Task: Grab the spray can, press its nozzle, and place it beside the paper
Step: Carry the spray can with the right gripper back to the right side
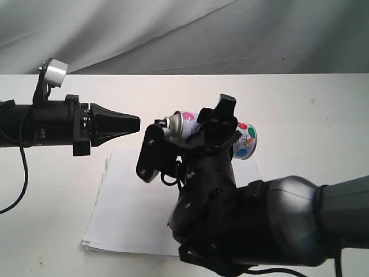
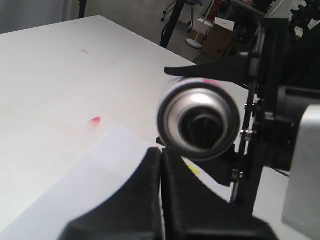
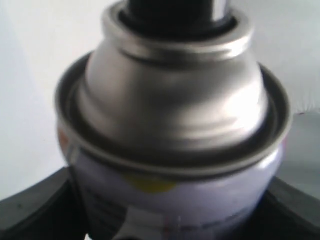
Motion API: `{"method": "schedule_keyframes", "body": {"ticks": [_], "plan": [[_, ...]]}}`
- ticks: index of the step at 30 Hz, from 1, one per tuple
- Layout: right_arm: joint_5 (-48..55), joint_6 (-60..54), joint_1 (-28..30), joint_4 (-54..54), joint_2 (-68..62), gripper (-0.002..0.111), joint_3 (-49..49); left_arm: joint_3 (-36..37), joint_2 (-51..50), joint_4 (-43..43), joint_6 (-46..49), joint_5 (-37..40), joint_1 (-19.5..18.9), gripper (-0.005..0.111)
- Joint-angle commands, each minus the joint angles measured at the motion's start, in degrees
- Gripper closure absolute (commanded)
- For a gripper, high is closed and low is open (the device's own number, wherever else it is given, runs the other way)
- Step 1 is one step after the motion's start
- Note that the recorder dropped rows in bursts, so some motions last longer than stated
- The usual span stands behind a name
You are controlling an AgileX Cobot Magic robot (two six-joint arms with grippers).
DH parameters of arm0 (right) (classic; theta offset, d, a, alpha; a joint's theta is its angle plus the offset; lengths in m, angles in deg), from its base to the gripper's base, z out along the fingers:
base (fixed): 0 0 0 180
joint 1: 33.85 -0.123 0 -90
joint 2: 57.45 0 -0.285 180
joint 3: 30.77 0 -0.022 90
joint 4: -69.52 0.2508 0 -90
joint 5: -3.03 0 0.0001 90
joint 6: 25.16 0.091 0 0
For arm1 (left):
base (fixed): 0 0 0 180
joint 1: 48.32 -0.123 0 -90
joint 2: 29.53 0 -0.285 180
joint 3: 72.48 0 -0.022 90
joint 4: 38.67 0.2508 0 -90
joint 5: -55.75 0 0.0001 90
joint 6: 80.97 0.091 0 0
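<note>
My right gripper (image 1: 211, 129) is shut on the spray can (image 1: 187, 122) and holds it lying sideways in the air above the paper (image 1: 130, 213). The can's coloured-dot base (image 1: 247, 141) points right and its silver dome points left. The black nozzle (image 1: 157, 123) faces my left gripper (image 1: 137, 123), which is shut and stops a short gap from it, level with the tip. The left wrist view looks straight at the can's dome (image 2: 172, 107) and nozzle (image 2: 201, 126) just beyond the shut fingers (image 2: 150, 170). In the right wrist view the dome (image 3: 175, 95) fills the picture, and dark fingers (image 3: 30, 210) grip the can's sides.
The white table (image 1: 300, 109) spreads around the paper, with a grey cloth backdrop (image 1: 173, 34) behind it. A small red mark (image 2: 95, 120) lies on the table beside the paper (image 2: 95, 175), whose edge has a yellow mark (image 2: 194, 170). The right arm's bulk (image 1: 259, 225) covers the paper's right side.
</note>
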Motion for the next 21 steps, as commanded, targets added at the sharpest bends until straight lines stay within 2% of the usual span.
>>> {"method": "schedule_keyframes", "body": {"ticks": [1,6,13,18,21], "plan": [[-4.12,9.75,1.61,3.11,8.14,0.108,-0.53,0.29,0.84,-0.52,-1.47,0.75,-0.06,0.107],[-11.31,17.45,6.32,7.5,16.84,0.108,-0.53,0.29,0.84,-0.47,-1.69,0.75,-0.06,0.107],[-23.85,27.52,17.25,10.25,26.91,0.108,-0.53,0.29,0.84,-0.47,-1.84,0.75,-0.06,0.107],[-34.02,33.04,24.81,10.25,29.51,0.108,1.07,0.29,0.84,-0.47,-1.96,0.75,-0.06,0.107],[-35.08,36.14,26.38,10.08,29.49,0.108,4.85,0.29,0.84,-0.47,-1.96,0.75,-0.06,0.107]]}}
